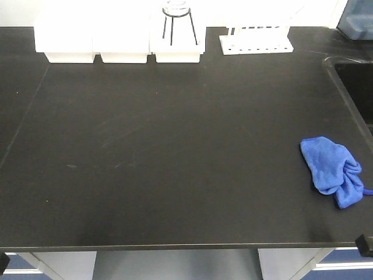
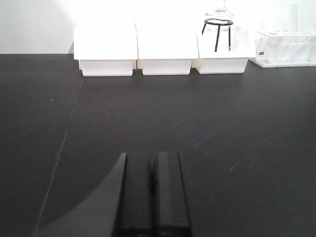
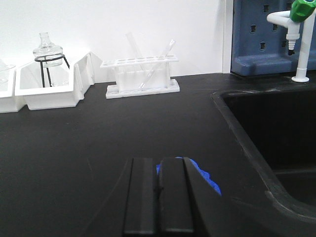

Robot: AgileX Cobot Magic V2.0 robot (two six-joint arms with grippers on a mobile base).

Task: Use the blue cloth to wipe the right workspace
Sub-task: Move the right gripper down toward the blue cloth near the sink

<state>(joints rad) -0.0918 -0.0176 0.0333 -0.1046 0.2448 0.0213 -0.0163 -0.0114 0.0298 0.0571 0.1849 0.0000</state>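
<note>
The desk (image 1: 175, 146) is plain matt black, with faint pale streaks. The cloth (image 1: 333, 171) is solid bright blue, unpatterned. Far behind the cloth, the bins (image 1: 119, 35) and tube rack (image 1: 256, 44) are white, the ring stand (image 2: 217, 37) black. Left hand (image 2: 152, 163) and right hand (image 3: 157, 173) are black. The tap (image 3: 298, 44) is white, green-capped.

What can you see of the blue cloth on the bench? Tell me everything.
The blue cloth is a soft, fuzzy rag, microfibre by its look, crumpled into folds, with a thin thread trailing at its right end. It lies loose on the black countertop near the right edge, in front of the sink. Nothing else touches it in the front view; in the right wrist view a corner peeks out beyond the shut right gripper, not held.
</note>
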